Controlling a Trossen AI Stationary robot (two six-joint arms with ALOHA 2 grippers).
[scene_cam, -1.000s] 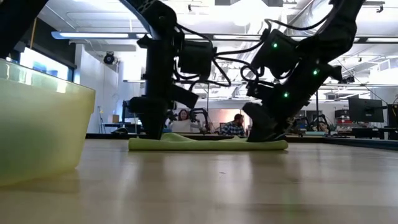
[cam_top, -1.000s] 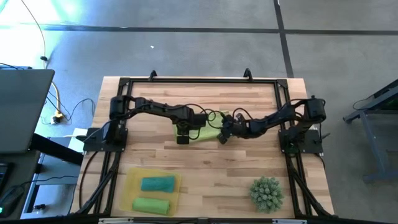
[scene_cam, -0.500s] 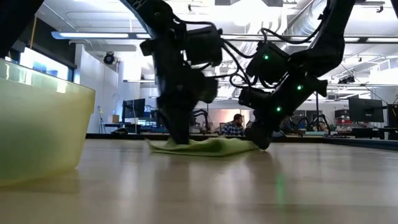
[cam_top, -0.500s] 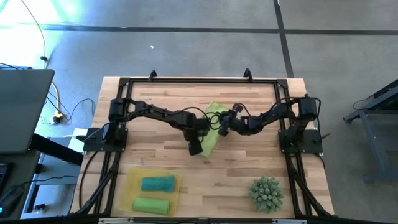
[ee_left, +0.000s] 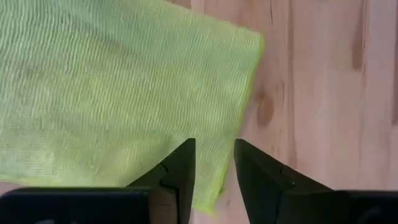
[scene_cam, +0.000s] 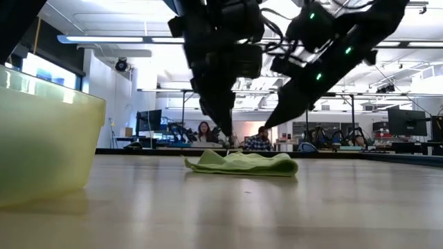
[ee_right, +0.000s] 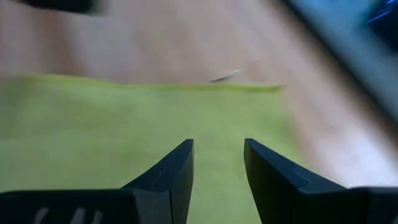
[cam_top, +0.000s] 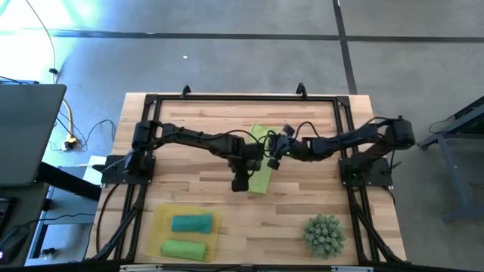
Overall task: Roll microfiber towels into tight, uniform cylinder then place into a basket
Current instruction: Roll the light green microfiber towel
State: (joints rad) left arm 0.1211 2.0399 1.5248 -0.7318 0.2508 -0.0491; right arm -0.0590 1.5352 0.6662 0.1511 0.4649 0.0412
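Two rolled towels, a teal towel roll (cam_top: 191, 223) and a green towel roll (cam_top: 184, 248), lie side by side in the basket (cam_top: 156, 227) at the bench's (cam_top: 302, 200) near left corner, so this lime towel (cam_top: 259, 157) is likely the third to be rolled. It lies loosely folded at mid-bench, with both arms hanging just above it, clear of the cloth. The left pincer (ee_left: 211, 163) stands over the towel's corner and the right pincer (ee_right: 217, 162) over its far edge, each with jaws parted and holding nothing, probably placed to pinch an edge and flatten or begin the roll.

Two black jointed arms trail looped black cables, with green lights glowing near the wrists.
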